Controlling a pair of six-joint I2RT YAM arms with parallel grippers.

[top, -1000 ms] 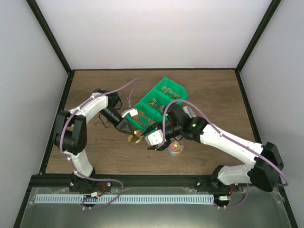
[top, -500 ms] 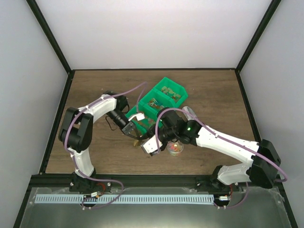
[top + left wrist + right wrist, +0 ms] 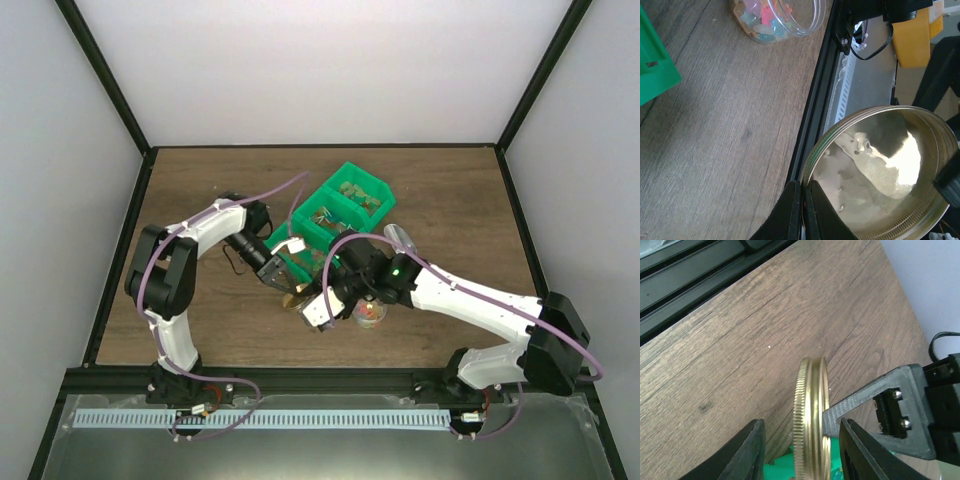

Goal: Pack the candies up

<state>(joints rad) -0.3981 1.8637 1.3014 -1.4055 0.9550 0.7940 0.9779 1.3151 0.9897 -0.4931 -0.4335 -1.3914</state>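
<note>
- Overhead view, general. Both arms meet over the middle of the wooden table (image 3: 200, 180), just in front of a green bin (image 3: 335, 215) with several compartments.
- Overhead view, tools. The left gripper (image 3: 281, 278) and the right gripper (image 3: 318, 312) face each other, with a gold lid (image 3: 296, 299) between them.
- Overhead view, goods. The candies (image 3: 370, 311) lie inside a clear jar (image 3: 369, 322), which stands on the table just beside the right gripper. They show as a small heap of red, orange and green.
- Left wrist view. The left gripper (image 3: 802, 200) is pinched tight on the rim of the gold lid (image 3: 880, 175), with its shiny hollow side towards the camera. The clear jar (image 3: 802, 17) is near the top edge with its mouth uncovered. The candies (image 3: 762, 22) look pastel here, pink, blue and yellow, small and rounded.
- Right wrist view. The gold lid (image 3: 812, 410) is seen edge-on, held up by one of the left gripper's fingers (image 3: 865, 395). The right gripper's fingers (image 3: 752, 455) stand either side of it, part-way apart and clamped on nothing.
- Progress, as a judgement. The filling looks done, at least in part. The lid looks set to pass between the arms, and closing the jar is left to do.
</note>
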